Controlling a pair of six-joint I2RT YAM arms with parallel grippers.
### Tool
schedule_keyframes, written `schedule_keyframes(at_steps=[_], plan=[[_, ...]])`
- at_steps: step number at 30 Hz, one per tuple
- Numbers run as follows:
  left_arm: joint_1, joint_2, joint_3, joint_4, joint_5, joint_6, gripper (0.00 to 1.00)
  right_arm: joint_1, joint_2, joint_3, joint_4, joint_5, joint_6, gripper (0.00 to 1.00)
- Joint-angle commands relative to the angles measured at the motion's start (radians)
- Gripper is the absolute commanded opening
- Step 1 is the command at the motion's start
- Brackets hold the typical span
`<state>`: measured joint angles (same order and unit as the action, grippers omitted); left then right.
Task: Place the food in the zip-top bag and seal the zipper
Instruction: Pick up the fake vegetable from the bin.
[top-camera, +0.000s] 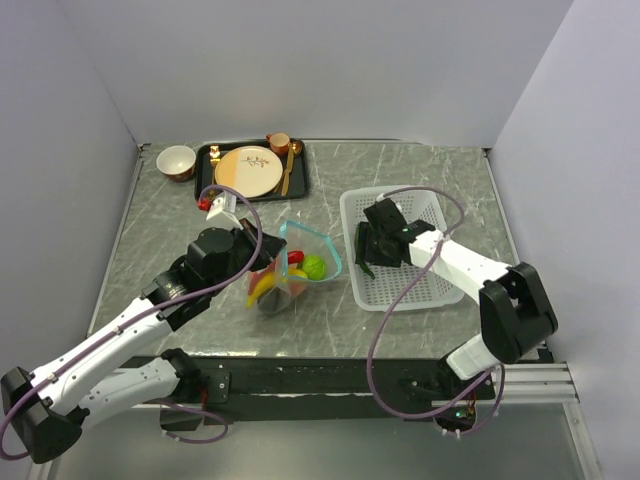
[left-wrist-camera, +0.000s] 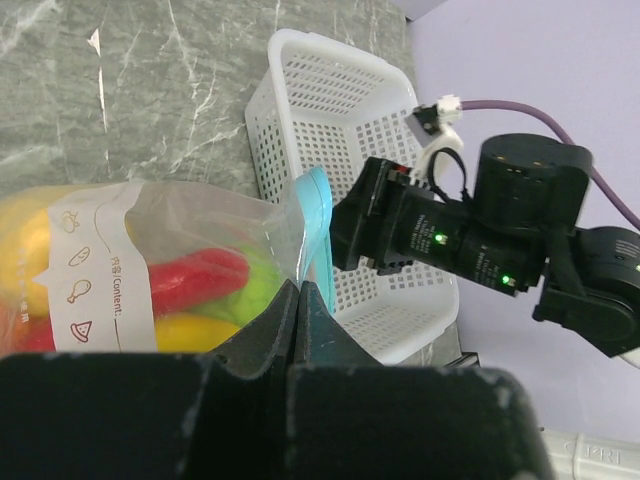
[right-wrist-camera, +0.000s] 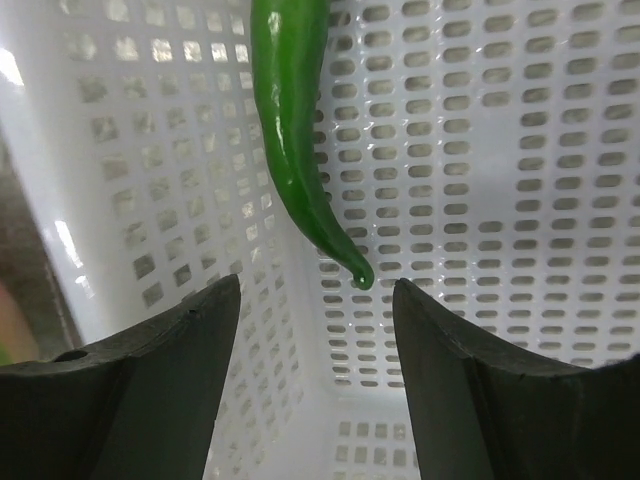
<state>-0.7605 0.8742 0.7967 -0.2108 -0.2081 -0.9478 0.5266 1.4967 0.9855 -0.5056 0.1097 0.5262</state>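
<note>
Holds zip-top bag (left-wrist-camera: 190, 225) upright on counter (top-camera: 330, 330), left claw (left-wrist-camera: 300, 290) clamped on its rim. Right claw (right-wrist-camera: 315, 300) apart over green pepper (right-wrist-camera: 285, 120) in basket (right-wrist-camera: 500, 150). Risks slipping off the thin, possibly off-centre tip.

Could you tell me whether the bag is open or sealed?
Open: the zipper gapes in a wide loop; the left gripper pinches the bag.

"/Content:" sideways on the white label strip (left-wrist-camera: 100, 262) of the zip-top bag (left-wrist-camera: 215, 235), beside small food pictograms.
</note>
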Motion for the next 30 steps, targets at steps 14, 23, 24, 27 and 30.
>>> schedule_keyframes(at_steps=[14, 23, 24, 27, 30], plan=[[-0.002, 0.028, 0.050, 0.025, -0.002, 0.020, 0.01, -0.007, 0.172, 0.051, 0.131, -0.019, -0.100, 0.54], [-0.002, 0.048, 0.053, 0.030, 0.012, 0.021, 0.01, -0.007, 0.189, 0.038, 0.148, -0.036, -0.117, 0.33], [-0.002, 0.048, 0.053, 0.027, 0.012, 0.021, 0.01, -0.007, 0.186, 0.033, 0.148, -0.039, -0.120, 0.32], [-0.002, 0.039, 0.045, 0.028, 0.006, 0.018, 0.01, -0.008, 0.183, 0.028, 0.153, -0.039, -0.126, 0.27], [-0.002, 0.032, 0.038, 0.030, 0.006, 0.015, 0.01, -0.010, 0.182, 0.033, 0.142, -0.038, -0.135, 0.19]])
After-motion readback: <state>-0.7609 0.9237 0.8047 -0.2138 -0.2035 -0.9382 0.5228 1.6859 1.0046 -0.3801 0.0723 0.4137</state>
